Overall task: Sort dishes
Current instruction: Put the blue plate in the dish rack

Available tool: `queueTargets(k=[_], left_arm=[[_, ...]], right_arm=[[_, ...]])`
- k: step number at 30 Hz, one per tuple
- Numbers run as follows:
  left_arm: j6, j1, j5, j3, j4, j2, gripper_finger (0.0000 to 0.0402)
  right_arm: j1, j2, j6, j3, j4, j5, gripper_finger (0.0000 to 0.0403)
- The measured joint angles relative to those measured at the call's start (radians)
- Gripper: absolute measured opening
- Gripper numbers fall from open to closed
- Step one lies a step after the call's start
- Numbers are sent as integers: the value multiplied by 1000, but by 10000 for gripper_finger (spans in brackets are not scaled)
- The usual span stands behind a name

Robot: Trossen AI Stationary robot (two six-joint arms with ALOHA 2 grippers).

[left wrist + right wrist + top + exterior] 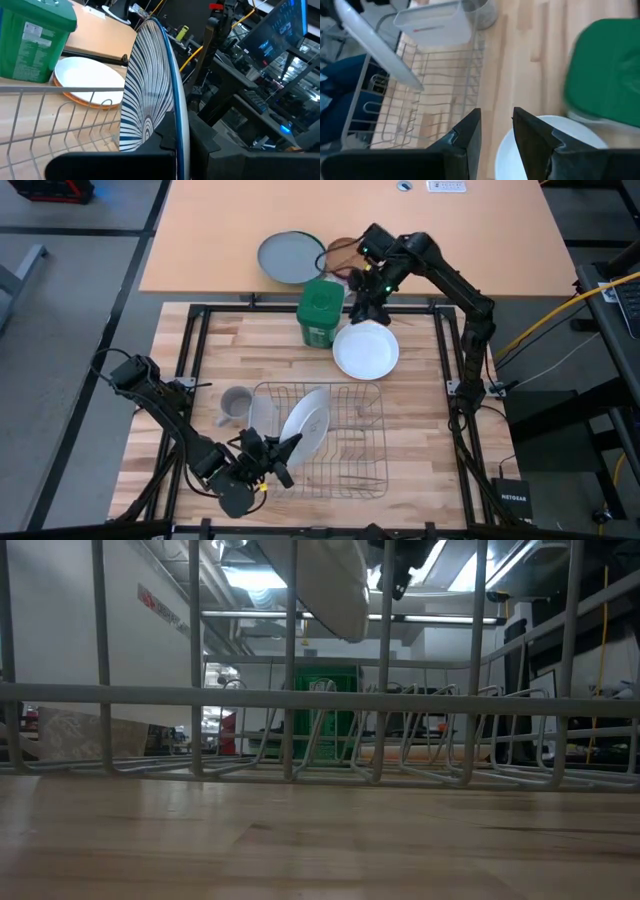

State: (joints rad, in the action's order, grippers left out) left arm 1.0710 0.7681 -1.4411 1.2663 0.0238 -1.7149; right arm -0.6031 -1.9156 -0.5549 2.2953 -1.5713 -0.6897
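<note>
Wire rack (320, 700) up close: left gripper (268, 460) clamped on striped plate (150, 85), held edge-up; lower straight into a slot. Right gripper (365, 308), fingers slightly apart, empty, over white plate (366, 350).

A robot lab or workshop is shown, not a home. A wooden table (300, 340) is held in a black metal frame (190, 350), and a second big desk (300, 230) is set behind it. Yellow cables (560, 320) are laid beside the table. Computer screens (280, 30) are seen nearby, and long ceiling lights (470, 570) and pipes (350, 615) are seen overhead.
</note>
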Motion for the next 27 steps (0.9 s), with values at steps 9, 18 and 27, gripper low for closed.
queueTargets(k=[9,18,27], left_arm=[[40,-3,10,0,-54,0,3],[197,-31,113,0,-200,0,3],[221,-56,163,0,-217,2,3]], right_arm=[[102,0,0,-77,0,59,115],[193,0,-3,-116,1,97,115],[255,0,-3,-164,0,117,115]])
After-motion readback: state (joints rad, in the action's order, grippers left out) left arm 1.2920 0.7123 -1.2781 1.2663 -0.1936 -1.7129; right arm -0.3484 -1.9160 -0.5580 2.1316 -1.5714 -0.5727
